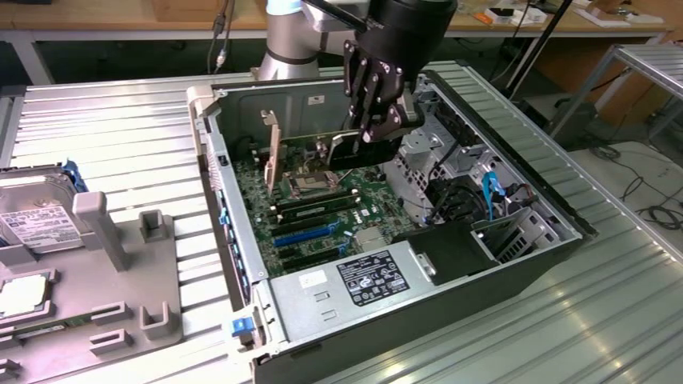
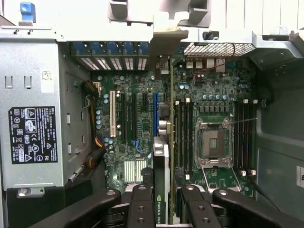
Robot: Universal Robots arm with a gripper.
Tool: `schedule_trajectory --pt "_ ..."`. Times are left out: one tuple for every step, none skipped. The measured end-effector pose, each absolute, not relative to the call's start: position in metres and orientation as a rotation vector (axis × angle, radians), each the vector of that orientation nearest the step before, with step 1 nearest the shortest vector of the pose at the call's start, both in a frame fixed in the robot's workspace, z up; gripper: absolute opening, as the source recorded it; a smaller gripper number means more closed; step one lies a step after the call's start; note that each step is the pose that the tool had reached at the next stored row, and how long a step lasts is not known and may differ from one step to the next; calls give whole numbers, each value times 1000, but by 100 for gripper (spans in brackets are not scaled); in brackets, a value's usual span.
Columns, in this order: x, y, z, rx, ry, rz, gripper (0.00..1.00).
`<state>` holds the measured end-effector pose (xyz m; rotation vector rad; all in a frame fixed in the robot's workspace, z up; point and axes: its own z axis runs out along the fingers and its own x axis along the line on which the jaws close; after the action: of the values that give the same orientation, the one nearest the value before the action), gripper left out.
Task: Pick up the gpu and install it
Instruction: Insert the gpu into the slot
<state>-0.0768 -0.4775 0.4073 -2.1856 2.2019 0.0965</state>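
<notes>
The gpu (image 1: pixel 320 149) stands on edge inside the open computer case (image 1: pixel 229 240), just above the motherboard (image 1: pixel 320 216), with its metal bracket (image 1: pixel 271 148) towards the case's rear wall. My gripper (image 1: pixel 376 120) is letting go of the card's far end from above. In the wrist view the gpu (image 2: pixel 161 161) shows edge-on between my black fingers (image 2: pixel 140 204), running along the blue expansion slot (image 2: pixel 155 111) towards the rear bracket openings (image 2: pixel 109 61). I cannot tell whether its lower edge touches the slot.
A silver power supply (image 1: pixel 357 276) fills the case's near corner. The CPU socket (image 2: pixel 213 142) and memory sticks (image 2: pixel 183 137) lie beside the card. A hard drive (image 1: pixel 32 216) rests on a grey fixture (image 1: pixel 107 264) at the exterior view's left.
</notes>
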Motion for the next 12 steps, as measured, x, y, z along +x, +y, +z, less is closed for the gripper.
schedule_trajectory --pt "-77 -478 407 -2185 2202 96 27" --pt "-77 -478 406 -2185 2202 95 27" --pt "-77 -477 405 -2185 2201 94 27" --pt "-77 -477 403 -2184 2200 92 27" --pt "-77 -477 402 -2183 2199 90 27" --pt "-77 -477 401 -2183 2199 89 27" --pt "-77 -477 400 -2182 2198 87 27" --pt "-77 -477 399 -2181 2197 86 27" --pt "-77 -477 398 -2181 2196 85 27" --pt "-77 -477 397 -2180 2195 82 27" --pt "-77 -477 396 -2180 2195 81 27" --pt "-77 -477 394 -2179 2194 79 27"
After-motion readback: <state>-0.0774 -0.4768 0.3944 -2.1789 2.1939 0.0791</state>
